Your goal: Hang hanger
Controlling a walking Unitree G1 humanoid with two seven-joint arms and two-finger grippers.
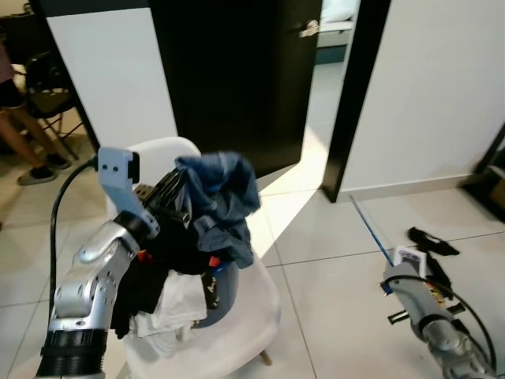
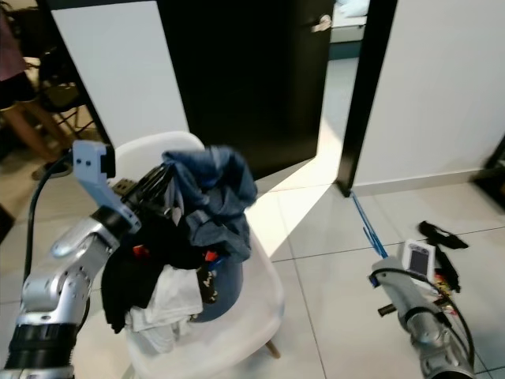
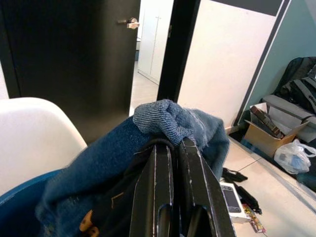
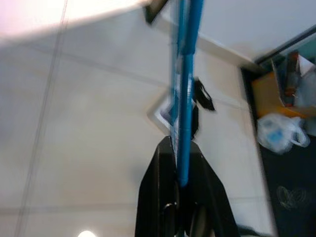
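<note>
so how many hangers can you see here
1: the blue hanger is clamped in the right gripper, low on the robot's right above the floor. More may be hidden under the clothes pile.

**Both arms busy, both end effectors clamped**

Left arm is bent up at the elbow, wrist raised, and the left end effector [image 1: 175, 192] has its fingers [image 3: 163, 182] pressed together, pinching blue denim. Right arm sits low on the right side, reaching forward and down. The right end effector [image 4: 180, 170] has its fingers closed around a thin blue rod.
</note>
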